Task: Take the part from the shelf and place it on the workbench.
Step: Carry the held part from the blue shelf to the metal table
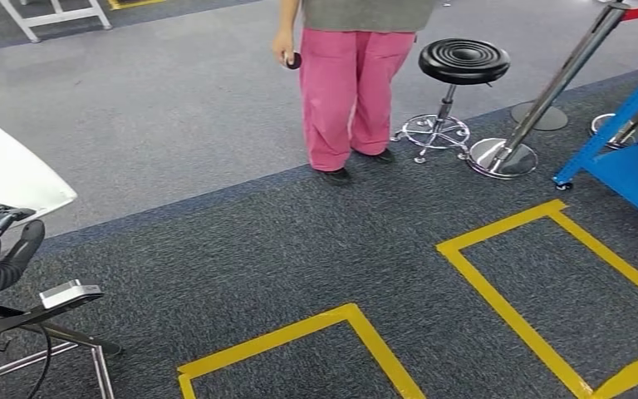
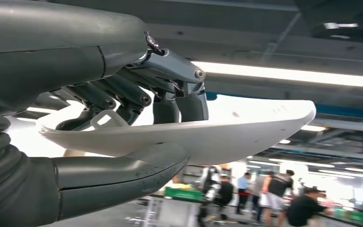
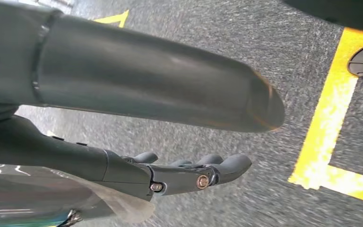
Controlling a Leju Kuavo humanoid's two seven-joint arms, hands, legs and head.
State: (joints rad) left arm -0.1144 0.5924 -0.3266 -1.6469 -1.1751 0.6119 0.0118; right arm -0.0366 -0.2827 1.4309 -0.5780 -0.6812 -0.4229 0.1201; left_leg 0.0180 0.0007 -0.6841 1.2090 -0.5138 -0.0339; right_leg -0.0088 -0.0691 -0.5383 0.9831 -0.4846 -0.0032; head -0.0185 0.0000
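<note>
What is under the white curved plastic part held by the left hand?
In the left wrist view, the left hand's thick grey thumb lies under the white curved plastic part, with dark fingers on top. The part hides the fingertips.

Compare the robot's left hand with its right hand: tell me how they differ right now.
The left hand grips the white part, thumb under it and fingers over its edge; the right hand holds nothing. The left hand is raised beside the body, ceiling lights behind it; the right hand hangs over the grey carpet and its yellow tape. Both are dark grey.
</note>
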